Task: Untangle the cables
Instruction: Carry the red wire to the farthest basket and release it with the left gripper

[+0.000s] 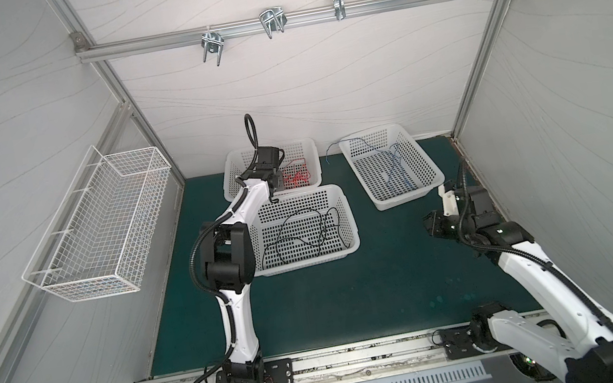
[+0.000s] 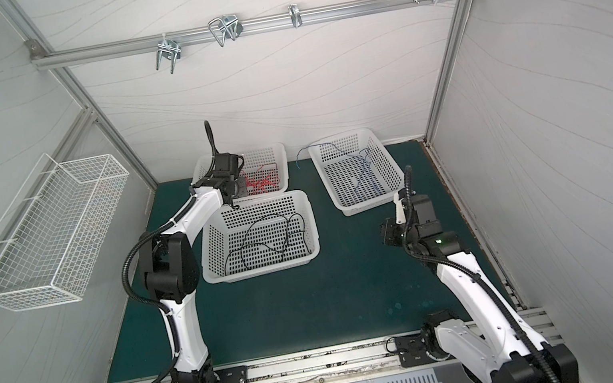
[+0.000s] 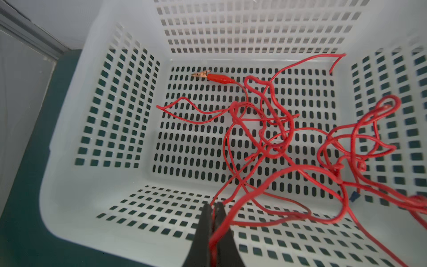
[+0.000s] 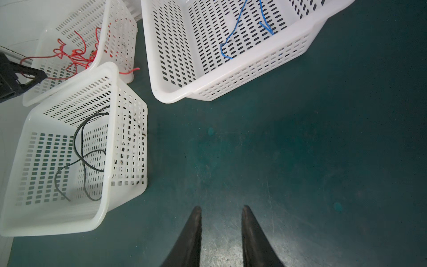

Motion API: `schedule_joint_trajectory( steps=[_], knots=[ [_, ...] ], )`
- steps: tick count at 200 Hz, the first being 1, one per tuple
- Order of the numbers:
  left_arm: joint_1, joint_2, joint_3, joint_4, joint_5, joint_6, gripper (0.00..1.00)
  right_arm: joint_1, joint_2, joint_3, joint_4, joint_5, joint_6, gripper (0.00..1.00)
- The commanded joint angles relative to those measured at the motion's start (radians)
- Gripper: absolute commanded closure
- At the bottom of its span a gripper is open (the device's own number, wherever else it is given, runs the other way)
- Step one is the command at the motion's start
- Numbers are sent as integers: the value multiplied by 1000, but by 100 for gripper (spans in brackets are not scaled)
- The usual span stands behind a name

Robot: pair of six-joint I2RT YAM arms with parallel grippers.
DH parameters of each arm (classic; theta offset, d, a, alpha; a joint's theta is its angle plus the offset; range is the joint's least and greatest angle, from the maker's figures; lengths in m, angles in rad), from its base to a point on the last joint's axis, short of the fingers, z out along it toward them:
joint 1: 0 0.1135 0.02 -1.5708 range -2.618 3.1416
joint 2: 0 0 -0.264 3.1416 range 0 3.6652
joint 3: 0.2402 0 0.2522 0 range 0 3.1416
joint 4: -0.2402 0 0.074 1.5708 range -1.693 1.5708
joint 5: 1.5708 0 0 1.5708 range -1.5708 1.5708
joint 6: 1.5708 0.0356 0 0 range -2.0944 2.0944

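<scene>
Pinching red cable (image 3: 275, 152) btwn closed jaws: left gripper (image 3: 213, 204). Right gripper (image 4: 221, 208): jaws slightly apart, nothing btwn them.

Red cables (image 3: 277, 150): tangled heap, rear basket (image 3: 69, 185). Black cable (image 4: 82, 159): loose loops, front basket (image 4: 57, 222). Blue cables (image 4: 227, 38): slack, right basket (image 4: 231, 78), one end over rim.

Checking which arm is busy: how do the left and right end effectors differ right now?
The left end effector is shut on a red cable; the right end effector stands open, gripping nothing. The left hangs over the white basket where that cable lies; the right is over the bare green mat, outside every basket. Both are dark and taper to narrow tips.
</scene>
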Motion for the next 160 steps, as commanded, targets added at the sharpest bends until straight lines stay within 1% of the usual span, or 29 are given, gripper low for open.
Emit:
schedule_joint_trajectory(
  steps=[1,11,26,55,79,87,94,103,107,135,160],
  knots=[
    [6,20,78,-16,-26,-15,91,0,2,23,-26,3,-14,69],
    [9,23,78,-16,-25,-15,86,-1,1,23,-26,3,-16,69],
    [11,25,80,-21,-30,-14,73,-1,1,22,-28,1,-19,69],
    [11,6,84,-39,-43,-12,58,-2,0,19,-24,0,-23,68],
    [9,-27,76,-46,-28,-6,41,-1,4,14,-18,-3,-24,68],
    [9,-43,67,-43,-24,-5,34,0,4,14,-15,-4,-25,68],
    [7,-60,54,-36,-20,-5,25,-1,3,10,-14,-4,-25,67],
    [7,-86,44,-25,-15,-7,8,-1,3,8,-9,-5,-24,66],
    [6,-99,13,-20,-10,-7,2,-1,2,6,-7,-7,-25,65],
    [-6,-194,-88,12,-7,-11,1,0,1,-7,12,-11,-21,55],
    [-52,-279,-191,13,-88,-11,1,-1,2,-17,34,-33,-25,47]
  ],
)
